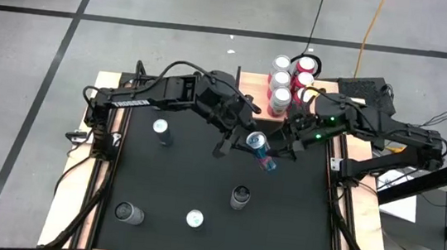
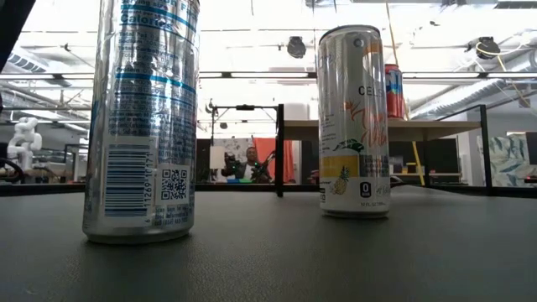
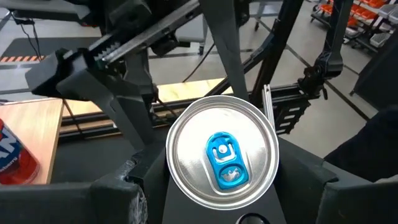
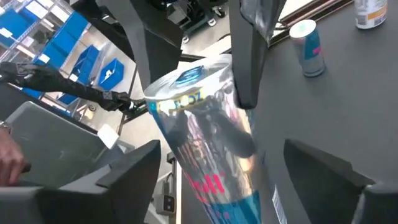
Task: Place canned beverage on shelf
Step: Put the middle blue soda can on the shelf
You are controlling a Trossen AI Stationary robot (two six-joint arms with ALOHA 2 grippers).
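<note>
Nearest, front cans: silver can [image 2: 141, 117] and pale can [image 2: 353, 122], upright on the black table [image 1: 296, 224], well apart.
Mid-table can: tilted blue-and-pink can [image 1: 260, 150], raised above the mat, between both grippers.
Left gripper [image 1: 234, 145]: pinching that can, fingers [image 3: 118, 199] pressed on either side below the blue-tabbed lid [image 3: 222, 158].
Right gripper [image 1: 288, 140]: spread wide, fingers [image 4: 99, 186] flanking the can body without visible contact; possibly just clear of it, view poor.
Shelf [image 1: 253, 82]: light-wood board at the far table edge, beyond both grippers.
Shelf contents: cluster of cans [image 1: 290, 82], red and white, standing close together around its middle.
</note>
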